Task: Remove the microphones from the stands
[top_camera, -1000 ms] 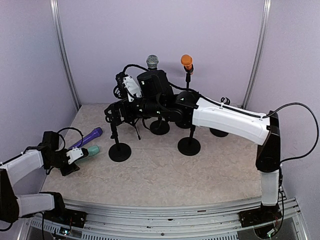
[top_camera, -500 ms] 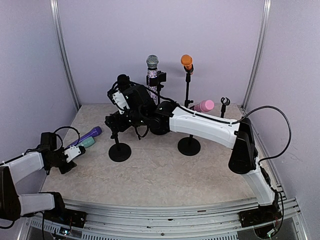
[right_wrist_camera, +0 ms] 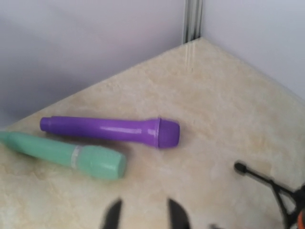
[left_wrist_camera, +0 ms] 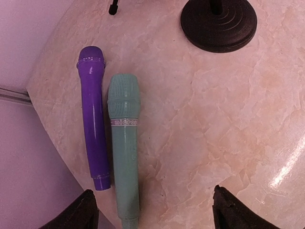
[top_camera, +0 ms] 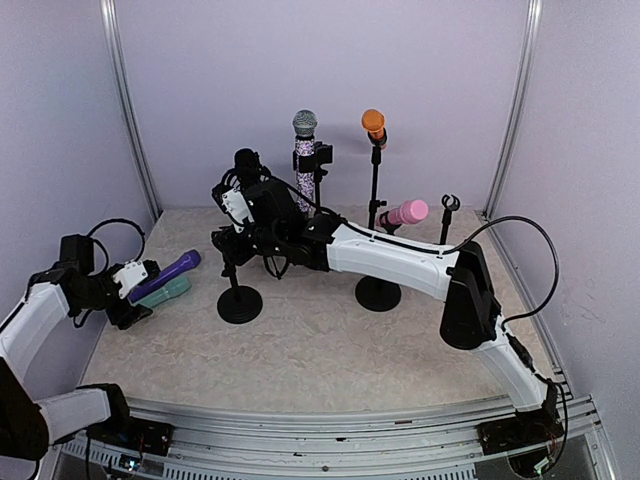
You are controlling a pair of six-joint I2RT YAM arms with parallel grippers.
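**A:** Status on mic removal?

**B:** Partway, by my read. Two are off and lying flat on the marbled beige tabletop (left_wrist_camera: 228, 124): a glossy purple plastic microphone (left_wrist_camera: 94, 124) and a teal-green microphone with a textured head (left_wrist_camera: 125, 148). They lie side by side, just about touching. Three are left on stands at the back: a silver-mesh-headed microphone with a patterned body (top_camera: 304, 145), an orange-headed microphone (top_camera: 374, 125) and a pink microphone (top_camera: 404, 212).

**A:** Grippers?

**B:** Left gripper (left_wrist_camera: 155, 214) hangs over the tail ends of the two lying mics, jaws spread wide, holding nothing. Right gripper (right_wrist_camera: 143, 214) is reaching across to the left rear, fingers apart with a modest gap and the top of the left black stand between them.

**A:** Any view disagreement?

**B:** No, they just cover different things. Only the overhead shows the three mounted mics, and it is too coarse to show the right jaws. Both wrist cams see only the purple and teal pair. The left wrist also shows a lettered band on the teal one and a black round stand base (left_wrist_camera: 218, 24). The right wrist, blurry, catches a thin black tripod leg (right_wrist_camera: 267, 183).

**A:** Next target?

**B:** Can't tell from these.
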